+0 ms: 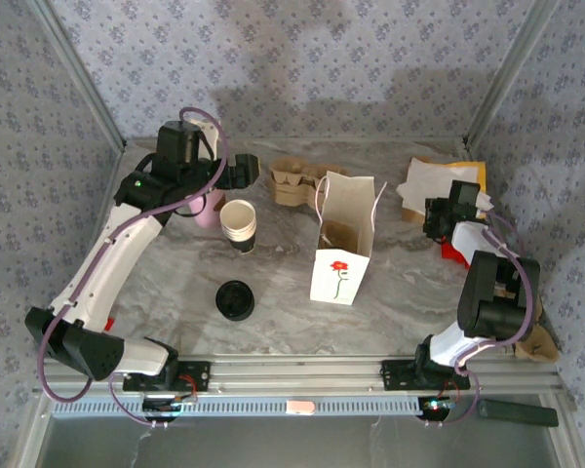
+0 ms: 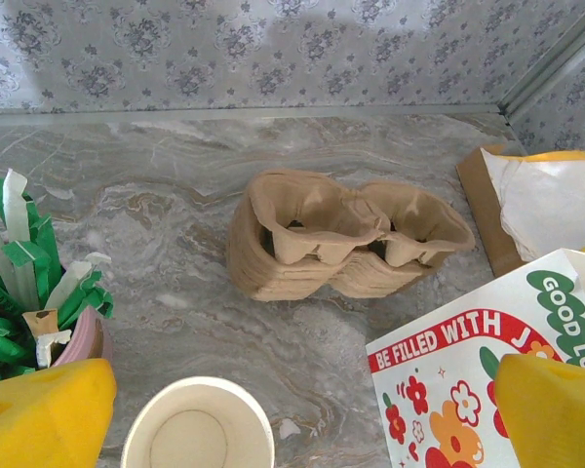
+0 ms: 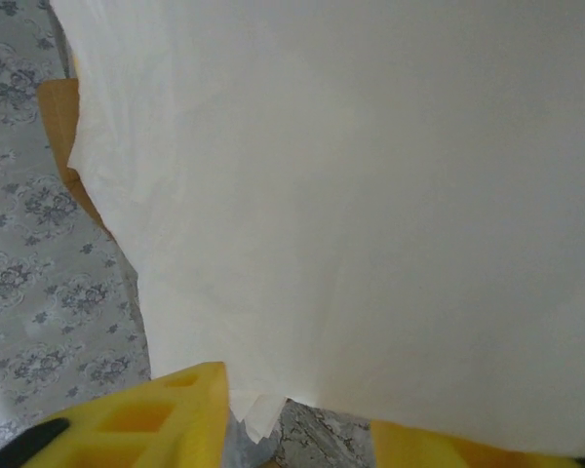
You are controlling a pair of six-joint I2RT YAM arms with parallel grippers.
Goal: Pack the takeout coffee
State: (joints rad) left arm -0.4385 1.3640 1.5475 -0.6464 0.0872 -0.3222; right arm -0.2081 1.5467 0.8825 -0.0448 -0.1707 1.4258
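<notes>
Loose black cup lids lay on the marble-patterned table [image 1: 400, 312], at about 7 o'clock from the table's middle, well apart from both grippers. At 11 o'clock from them the left gripper [image 1: 246, 175] hung above the table with its yellow fingers [image 2: 49, 414] spread wide and nothing between them. Just below that gripper, a pink cup of green-wrapped straws [image 2: 34, 283] stood beside a stack of lidless white paper cups [image 1: 239, 222], the stack at 12 o'clock from the lids. At 1 o'clock from the stack lay a pile of nested cardboard cup carriers [image 2: 341, 239]. A white paper bag [image 1: 343, 249] printed with a red flower stood open at 3 o'clock from the stack. At 2 o'clock from the bag lay loose white paper sheets [image 3: 370, 195], and the right gripper [image 1: 447, 216] was at their near edge; I could not tell whether its fingers [image 3: 156, 419] had closed on the paper.
</notes>
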